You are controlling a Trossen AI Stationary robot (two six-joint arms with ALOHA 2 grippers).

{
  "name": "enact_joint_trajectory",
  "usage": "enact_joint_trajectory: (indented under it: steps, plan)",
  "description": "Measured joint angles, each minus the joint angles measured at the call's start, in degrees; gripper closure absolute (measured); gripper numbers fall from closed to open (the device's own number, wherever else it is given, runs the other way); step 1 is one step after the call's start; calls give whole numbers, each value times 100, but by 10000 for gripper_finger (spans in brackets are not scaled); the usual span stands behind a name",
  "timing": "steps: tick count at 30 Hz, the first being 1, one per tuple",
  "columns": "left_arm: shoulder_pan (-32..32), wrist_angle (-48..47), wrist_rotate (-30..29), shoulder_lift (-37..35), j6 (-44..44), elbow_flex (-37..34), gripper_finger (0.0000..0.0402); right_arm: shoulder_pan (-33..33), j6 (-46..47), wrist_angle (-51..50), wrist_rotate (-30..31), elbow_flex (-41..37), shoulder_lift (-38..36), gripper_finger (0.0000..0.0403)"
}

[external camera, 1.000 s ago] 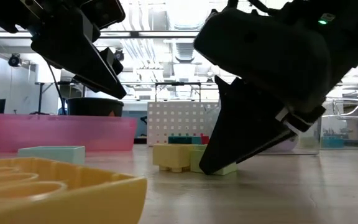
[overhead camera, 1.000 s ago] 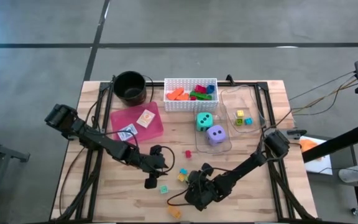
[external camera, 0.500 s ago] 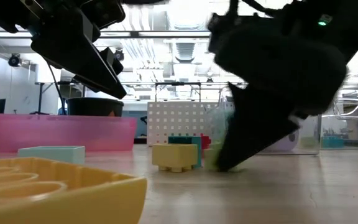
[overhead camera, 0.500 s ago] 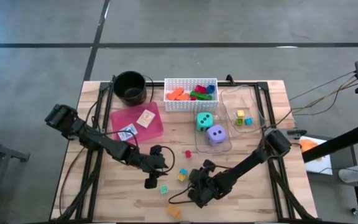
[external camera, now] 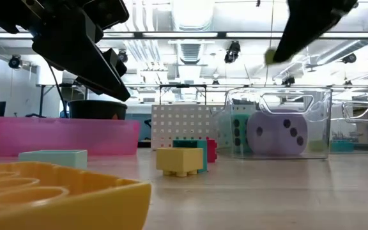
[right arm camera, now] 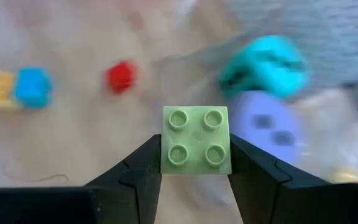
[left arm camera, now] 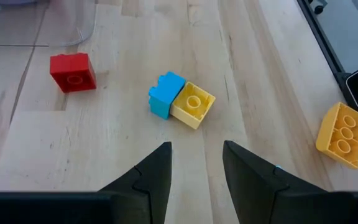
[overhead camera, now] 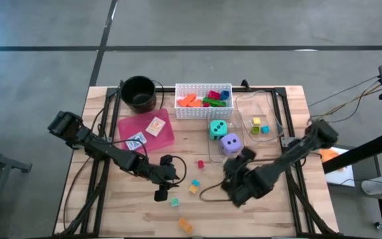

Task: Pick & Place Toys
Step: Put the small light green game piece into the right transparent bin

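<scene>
Your right gripper (right arm camera: 196, 155) is pinching a pale green square brick (right arm camera: 197, 140), four round studs on top, smooth plastic, one dark finger flat against each side. In the overhead view that gripper (overhead camera: 243, 159) sits over the wooden plank table (overhead camera: 290, 206), right of the middle and just in front of the clear plastic bin (overhead camera: 215, 157) that holds the teal die (overhead camera: 218, 129) and the purple die (overhead camera: 230, 143), both rounded cubes with black dots.

Your left gripper (overhead camera: 159, 194) is over the front-middle of the table, left of the right one, with its fingers a little apart and nothing between them. Its wrist camera looks down on bare wood with a blue brick (left arm camera: 165, 94) and a yellow single-stud brick (left arm camera: 192, 104) touching each other, a red one (left arm camera: 72, 72) off on its own, and a longer orange-yellow brick (left arm camera: 341, 134) with three studs nearer the front edge.

At the back edge there's the white perforated basket (overhead camera: 203, 111) full of orange, red, green and blue blocks, a black round pot (overhead camera: 138, 93) to its left, and a second clear bin (overhead camera: 265, 111) to its right with a few small blocks. The pink flat tray (overhead camera: 167, 133) left of the middle has two small cards (overhead camera: 155, 125) lying on it.
</scene>
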Motion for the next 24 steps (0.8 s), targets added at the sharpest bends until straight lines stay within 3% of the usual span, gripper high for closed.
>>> enact_joint_trajectory:
  steps: [8, 15, 21, 24]
  plan:
    - [0, -2, 0, 0, 0, 0, 252, -100, 1344, -1665, 805, -826, -1635, 240]
    - [1, -1, 0, 0, 0, 0, 252, -521, 1741, -1690, 801, -2235, -3248, 240]
    - [6, 0, 0, 0, 48, 0, 252, -1362, 1886, -1551, 708, -3231, -4416, 234]
    - [7, -1, 0, 0, 45, 0, 252, -1764, 1504, -1288, 421, -3492, -4869, 216]
